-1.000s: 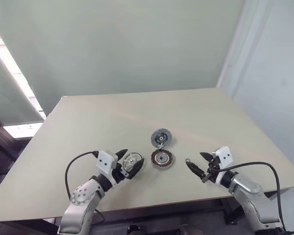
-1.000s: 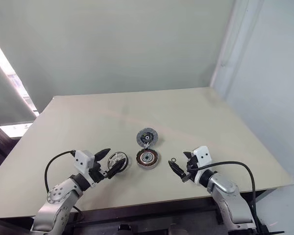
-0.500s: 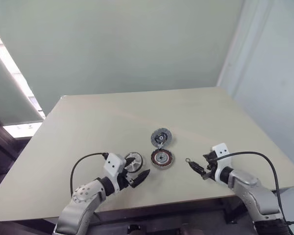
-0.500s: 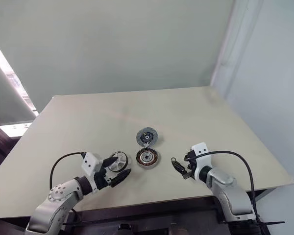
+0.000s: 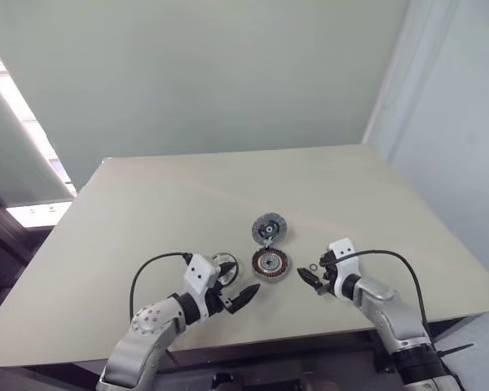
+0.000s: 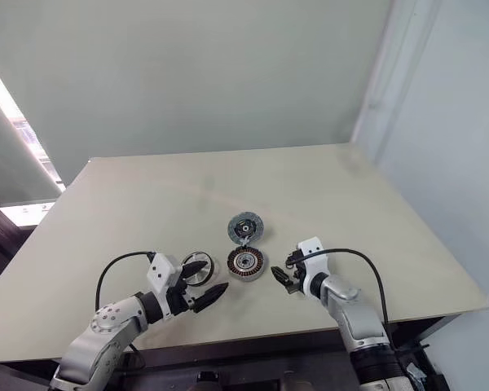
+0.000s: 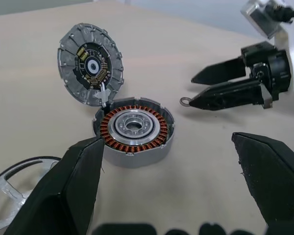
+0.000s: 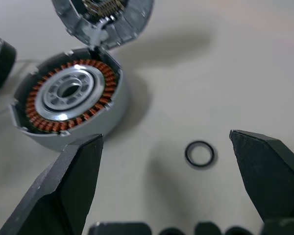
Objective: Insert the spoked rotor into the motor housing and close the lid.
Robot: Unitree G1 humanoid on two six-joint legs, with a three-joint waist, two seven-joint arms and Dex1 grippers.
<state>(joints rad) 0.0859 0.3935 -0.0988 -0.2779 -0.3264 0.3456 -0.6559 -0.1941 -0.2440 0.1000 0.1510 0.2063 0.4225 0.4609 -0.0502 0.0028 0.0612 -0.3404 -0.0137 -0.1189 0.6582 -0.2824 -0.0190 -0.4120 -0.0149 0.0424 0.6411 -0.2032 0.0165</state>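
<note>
Nearest the robot, close to the near edge of the beige table (image 5: 147,204), the left tool (image 5: 238,296) hangs just above the surface with its two black fingers (image 7: 68,196) spread wide and nothing between them, aimed toward the table's middle. The right tool (image 5: 307,278) sits a little farther in from the near edge on the other side, its fingers (image 8: 264,171) likewise spread apart and empty, pointing inward at the left tool's side. Just ahead of the right tool lies a small dark ring (image 8: 200,153), flat on the table and apart from everything else. Between the two tools, roughly midway along the near part of the table, the motor housing (image 5: 270,264) rests flat with its copper windings and silvery centre facing up, uncovered. The spoked rotor (image 5: 223,265) lies on the table just beside the housing on the robot's left, near the left tool's fingers but not held; whether it touches the housing cannot be told. Just beyond the housing, toward the table's far edge, the lid (image 5: 268,229) stands tipped open, joined to the housing's far rim by a small tab, its inner face with a dark central hub turned toward the robot. The far half of the table stretches up to a pale green wall (image 5: 228,73).
</note>
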